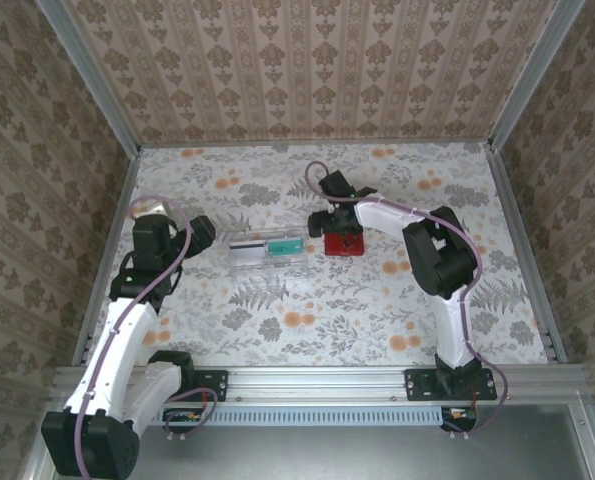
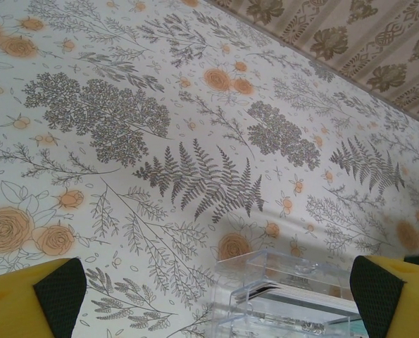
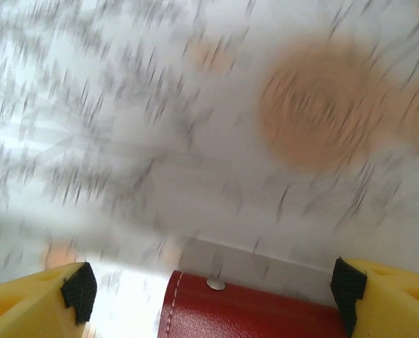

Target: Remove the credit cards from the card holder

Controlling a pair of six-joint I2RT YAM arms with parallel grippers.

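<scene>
We see the card holder (image 1: 343, 245), red and small, lying flat on the flowered table (image 1: 277, 330) right of centre, just to the right of a clear plastic tray (image 1: 267, 252) and apart from it. The right gripper (image 1: 334, 226) hangs over the holder's far edge, its arm reaching in from the right side. From the right wrist, though the picture is blurred, we make out the holder's red edge with pale stitching and a small round stud (image 3: 215, 284) low between the two yellow fingers. Their dark pads (image 3: 79, 290) stand wide apart, one on either side of the holder. There is a clear gap on the left; on the right we cannot tell whether the pad touches. The left gripper (image 1: 203, 232) sits well apart from the holder, to the left of the tray. Its jaws are spread wide and hold nothing, and from its wrist we see the tray's near corner between the fingers.
</scene>
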